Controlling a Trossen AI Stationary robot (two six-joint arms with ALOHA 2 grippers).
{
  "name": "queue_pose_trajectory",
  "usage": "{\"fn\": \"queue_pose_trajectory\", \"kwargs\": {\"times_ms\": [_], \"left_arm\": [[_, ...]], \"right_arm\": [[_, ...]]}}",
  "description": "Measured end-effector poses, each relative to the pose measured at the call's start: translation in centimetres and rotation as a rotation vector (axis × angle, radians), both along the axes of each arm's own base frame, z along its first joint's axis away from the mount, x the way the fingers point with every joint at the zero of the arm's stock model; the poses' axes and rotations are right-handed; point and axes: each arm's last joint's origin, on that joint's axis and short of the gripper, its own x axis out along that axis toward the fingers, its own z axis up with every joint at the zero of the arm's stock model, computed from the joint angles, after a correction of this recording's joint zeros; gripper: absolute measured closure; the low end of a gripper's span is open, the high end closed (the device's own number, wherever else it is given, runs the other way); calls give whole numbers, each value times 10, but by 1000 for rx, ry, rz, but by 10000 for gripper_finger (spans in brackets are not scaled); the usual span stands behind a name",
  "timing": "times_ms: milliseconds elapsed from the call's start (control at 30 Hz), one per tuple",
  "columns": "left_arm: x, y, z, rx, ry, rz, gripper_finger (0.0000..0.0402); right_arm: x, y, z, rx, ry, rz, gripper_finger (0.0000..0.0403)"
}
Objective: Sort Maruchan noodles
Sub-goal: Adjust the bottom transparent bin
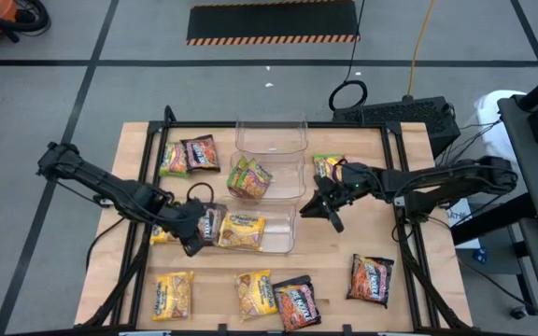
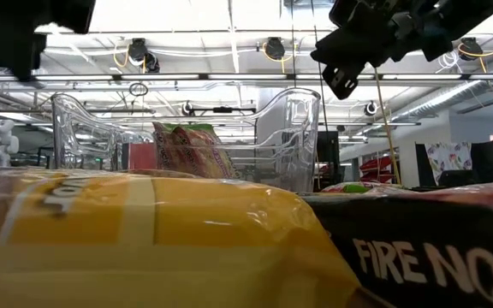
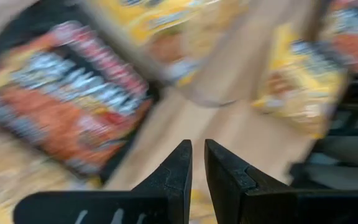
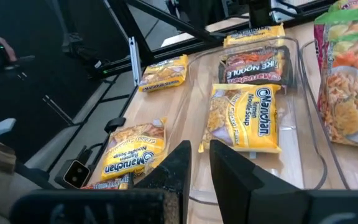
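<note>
1. high view: wooden tabletop (image 1: 334, 252) carrying three clear bins in a column at centre; far bin (image 1: 271, 133) holds nothing visible; middle bin (image 1: 290, 177) holds green-yellow packets (image 1: 248, 177); near bin (image 1: 283, 231) holds a yellow packet (image 1: 241, 231); loose noodle packets lie about: a green and a dark one (image 1: 200, 153) at far left, a green one (image 1: 326, 165) at far right, two yellow ones and a dark one (image 1: 296, 301) along the near edge, a dark red one (image 1: 371, 278) at near right; left pincer (image 1: 192, 245) sits over a dark packet at the near bin's left end; right pincer (image 1: 330, 213) hangs just right of the bins.
2. low view: a yellow packet (image 2: 144, 248) and a dark packet (image 2: 435, 257) fill the foreground; a clear bin (image 2: 294, 141) behind holds upright packets.
3. left wrist view: left pincer fingers (image 3: 229, 180) nearly closed with a thin gap, holding nothing; blurred dark-red packet (image 3: 67, 99) beyond.
4. right wrist view: right pincer fingers (image 4: 173, 168) nearly closed with a narrow gap, holding nothing; yellow packet in the near bin beyond.
</note>
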Motion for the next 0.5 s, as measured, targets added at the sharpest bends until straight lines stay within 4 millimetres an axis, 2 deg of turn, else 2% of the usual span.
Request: {"fn": "queue_pose_trajectory", "kwargs": {"times_ms": [133,500], "left_arm": [[-1,5,-9,84,100,-25,353],[19,21,-25,230,134,-95,353]], "right_arm": [[1,0,3,-1,-37,4,349],[-2,0,19,-4,-156,5,349]]}}
